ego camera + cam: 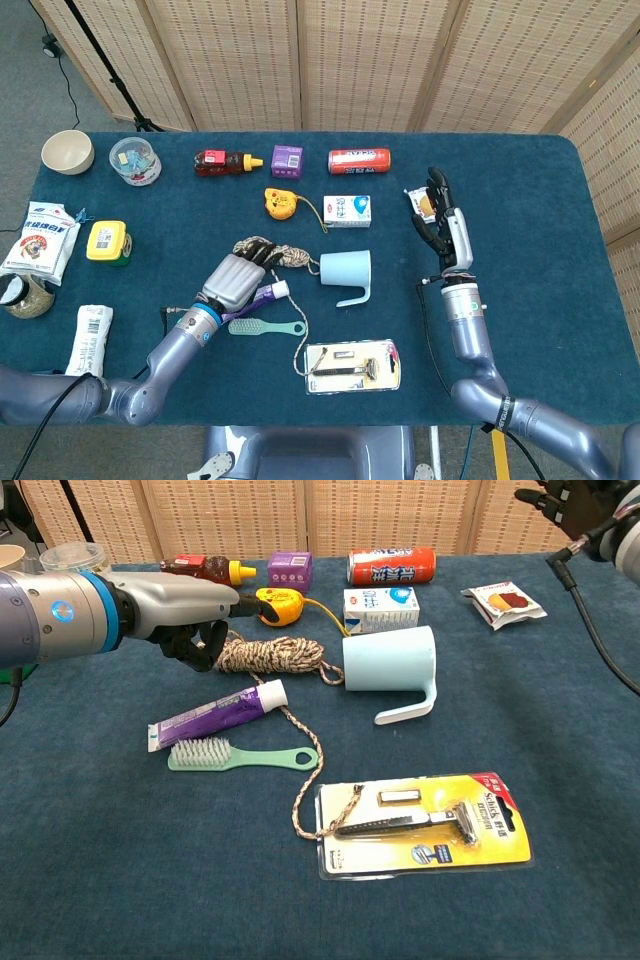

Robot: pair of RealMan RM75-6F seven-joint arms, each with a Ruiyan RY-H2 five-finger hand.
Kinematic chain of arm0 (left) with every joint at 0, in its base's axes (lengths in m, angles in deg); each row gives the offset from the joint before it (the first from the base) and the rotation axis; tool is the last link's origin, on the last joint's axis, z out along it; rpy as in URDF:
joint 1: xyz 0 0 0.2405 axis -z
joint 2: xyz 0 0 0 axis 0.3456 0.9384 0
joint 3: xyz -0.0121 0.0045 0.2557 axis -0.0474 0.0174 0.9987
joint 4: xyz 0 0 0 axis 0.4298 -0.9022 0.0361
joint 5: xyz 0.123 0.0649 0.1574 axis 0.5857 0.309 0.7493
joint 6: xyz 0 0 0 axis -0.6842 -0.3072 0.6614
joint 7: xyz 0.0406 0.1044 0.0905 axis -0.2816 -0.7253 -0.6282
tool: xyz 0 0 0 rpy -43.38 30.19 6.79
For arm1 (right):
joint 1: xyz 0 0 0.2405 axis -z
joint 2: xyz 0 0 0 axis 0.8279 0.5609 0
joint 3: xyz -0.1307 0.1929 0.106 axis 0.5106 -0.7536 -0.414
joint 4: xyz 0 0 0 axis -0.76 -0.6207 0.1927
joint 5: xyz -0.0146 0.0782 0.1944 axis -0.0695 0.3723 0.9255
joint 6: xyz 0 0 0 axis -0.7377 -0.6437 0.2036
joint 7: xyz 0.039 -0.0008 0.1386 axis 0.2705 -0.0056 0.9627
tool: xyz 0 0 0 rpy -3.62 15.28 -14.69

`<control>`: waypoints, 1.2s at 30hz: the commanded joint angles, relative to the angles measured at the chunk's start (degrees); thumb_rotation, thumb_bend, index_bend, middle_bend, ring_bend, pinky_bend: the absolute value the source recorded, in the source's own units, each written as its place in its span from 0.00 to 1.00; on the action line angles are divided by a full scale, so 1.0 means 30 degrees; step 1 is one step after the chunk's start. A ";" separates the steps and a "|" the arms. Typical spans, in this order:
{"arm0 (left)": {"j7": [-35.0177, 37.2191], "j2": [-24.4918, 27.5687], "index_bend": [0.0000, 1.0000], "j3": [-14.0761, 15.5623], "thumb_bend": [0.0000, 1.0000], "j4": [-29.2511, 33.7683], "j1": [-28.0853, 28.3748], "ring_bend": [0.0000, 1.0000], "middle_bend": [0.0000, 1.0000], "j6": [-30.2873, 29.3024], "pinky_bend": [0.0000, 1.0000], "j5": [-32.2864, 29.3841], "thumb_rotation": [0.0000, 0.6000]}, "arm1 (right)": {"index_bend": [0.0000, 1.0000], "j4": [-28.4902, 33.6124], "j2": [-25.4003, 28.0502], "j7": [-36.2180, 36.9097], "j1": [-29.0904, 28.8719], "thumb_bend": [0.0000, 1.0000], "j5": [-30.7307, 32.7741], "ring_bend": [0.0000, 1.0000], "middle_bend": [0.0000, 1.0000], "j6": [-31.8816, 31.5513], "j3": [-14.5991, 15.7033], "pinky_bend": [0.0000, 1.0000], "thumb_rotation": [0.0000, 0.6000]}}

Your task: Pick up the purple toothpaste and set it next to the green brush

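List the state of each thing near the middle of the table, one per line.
purple toothpaste: lying flat, capped, released, beside the brush.
green brush: lying flat, bristles up.
blue cup: tipped on its side.
rope: coiled, one end trailing.
razor pack: flat, sealed.
left hand: open, above the table.
right hand: open, raised.
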State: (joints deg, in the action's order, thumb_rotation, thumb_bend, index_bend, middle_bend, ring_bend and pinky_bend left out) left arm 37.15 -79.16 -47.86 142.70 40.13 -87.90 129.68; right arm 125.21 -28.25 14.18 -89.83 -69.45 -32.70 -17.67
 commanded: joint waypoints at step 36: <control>0.7249 0.6489 0.36 0.1493 0.98 0.0826 -1.1593 0.30 0.28 -0.9427 0.33 0.8563 1.00 | 0.08 0.0503 0.6447 -1.3178 0.3176 0.00 -0.2818 0.00 0.00 -0.2119 0.5758 0.00 1.00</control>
State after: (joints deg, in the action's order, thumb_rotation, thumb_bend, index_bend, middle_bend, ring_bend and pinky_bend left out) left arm 58.20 -60.21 -43.70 145.52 6.34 -115.47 154.73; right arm 124.51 -11.00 -22.92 -81.71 -78.00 -38.92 -1.88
